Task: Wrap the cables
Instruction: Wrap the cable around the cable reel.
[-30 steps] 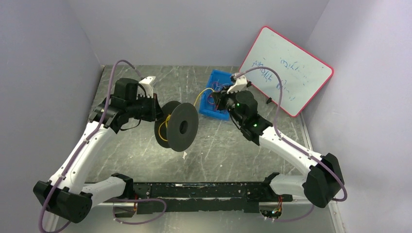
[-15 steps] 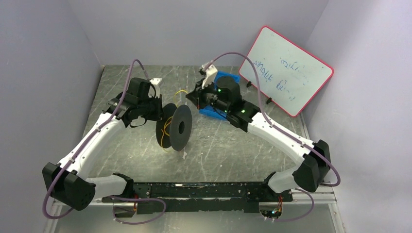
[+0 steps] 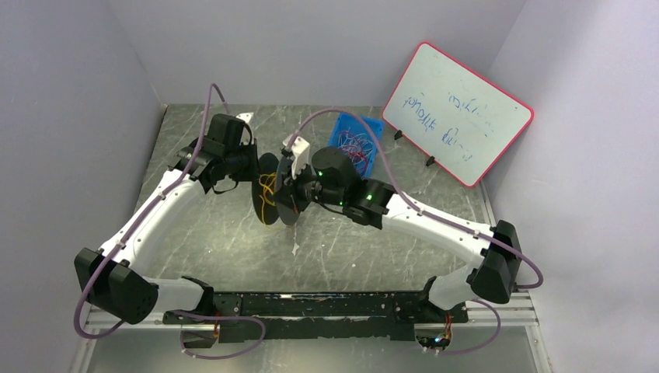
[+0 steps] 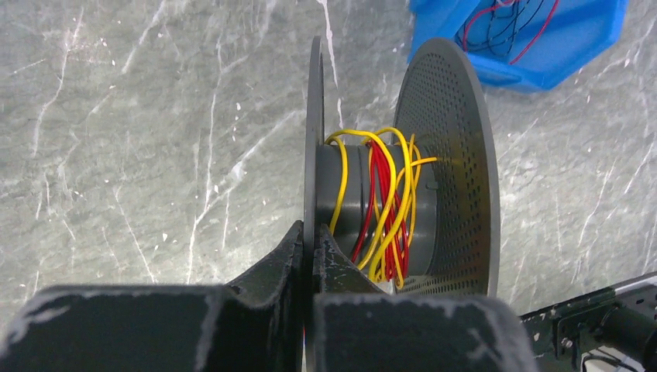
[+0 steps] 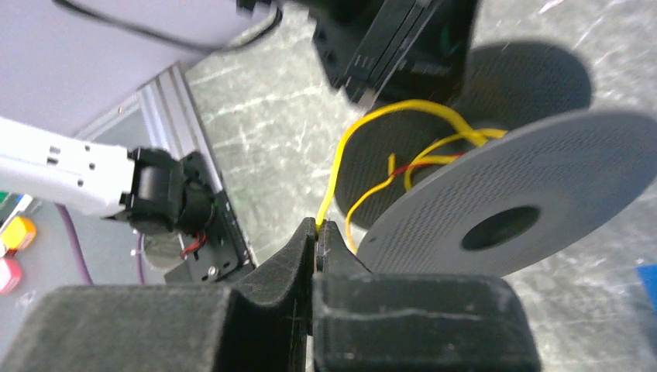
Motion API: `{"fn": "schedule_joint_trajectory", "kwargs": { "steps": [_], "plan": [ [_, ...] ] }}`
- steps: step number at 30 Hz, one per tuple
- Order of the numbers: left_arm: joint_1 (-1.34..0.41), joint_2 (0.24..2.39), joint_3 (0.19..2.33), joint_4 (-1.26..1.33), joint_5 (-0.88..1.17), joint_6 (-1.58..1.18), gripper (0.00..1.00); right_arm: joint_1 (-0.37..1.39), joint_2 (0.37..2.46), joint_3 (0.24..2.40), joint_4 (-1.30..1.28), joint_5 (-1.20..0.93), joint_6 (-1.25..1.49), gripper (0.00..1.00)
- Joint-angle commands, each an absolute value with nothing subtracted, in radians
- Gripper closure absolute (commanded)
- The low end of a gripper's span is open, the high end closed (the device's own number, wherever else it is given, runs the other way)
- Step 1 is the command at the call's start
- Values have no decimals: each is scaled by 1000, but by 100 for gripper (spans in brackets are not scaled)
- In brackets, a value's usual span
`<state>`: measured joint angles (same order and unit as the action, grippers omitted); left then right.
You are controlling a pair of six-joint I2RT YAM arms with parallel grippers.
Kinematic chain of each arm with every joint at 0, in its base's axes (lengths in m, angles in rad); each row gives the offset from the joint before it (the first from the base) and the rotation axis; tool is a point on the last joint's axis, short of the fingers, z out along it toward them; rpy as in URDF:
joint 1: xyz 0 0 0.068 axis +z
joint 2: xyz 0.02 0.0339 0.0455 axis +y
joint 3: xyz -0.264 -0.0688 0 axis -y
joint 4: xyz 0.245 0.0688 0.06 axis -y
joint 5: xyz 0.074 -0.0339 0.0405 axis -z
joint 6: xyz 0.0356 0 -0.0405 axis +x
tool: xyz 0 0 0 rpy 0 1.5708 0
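A black spool [image 3: 280, 203] hangs above the table, edge-on in the top view. My left gripper [image 4: 312, 230] is shut on its thin solid flange [image 4: 314, 139]. Yellow and red cables [image 4: 387, 203] are wound loosely round the hub, beside the perforated flange [image 4: 459, 155]. My right gripper [image 5: 318, 225] is shut on a yellow cable [image 5: 364, 122] that arcs up from its tips to the hub. In the top view the right gripper [image 3: 287, 189] is just in front of the spool. More cables, red and black, lie tangled in the blue bin [image 3: 371, 134].
A red-framed whiteboard [image 3: 457, 113] leans at the back right, behind the blue bin [image 4: 569, 48]. A black rail [image 3: 326, 305] runs along the near table edge between the arm bases. Grey walls close in the left, back and right sides.
My right arm has swung left from the blue bin to the front of the spool, bringing the yellow cable with it. The left arm has turned the spool more edge-on.
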<state>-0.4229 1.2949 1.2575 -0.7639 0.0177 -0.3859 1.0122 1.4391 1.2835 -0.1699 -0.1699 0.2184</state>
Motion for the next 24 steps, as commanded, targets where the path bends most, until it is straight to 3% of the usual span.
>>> {"fn": "schedule_joint_trajectory", "kwargs": {
  "steps": [1,11,19,24],
  "plan": [
    [-428,1293,1323,-689,-1,-442,93,1044,1418,1221,-164,-193,288,100],
    [-426,1289,1344,-657,2,-485,93,1100,1419,1103,-101,-72,414,99],
    [-425,1278,1349,-658,-11,-488,93,1112,1399,1031,-76,-40,433,76],
    [-412,1267,1350,-657,-33,-488,93,1118,1368,1008,-75,-32,433,68]
  ]
}}
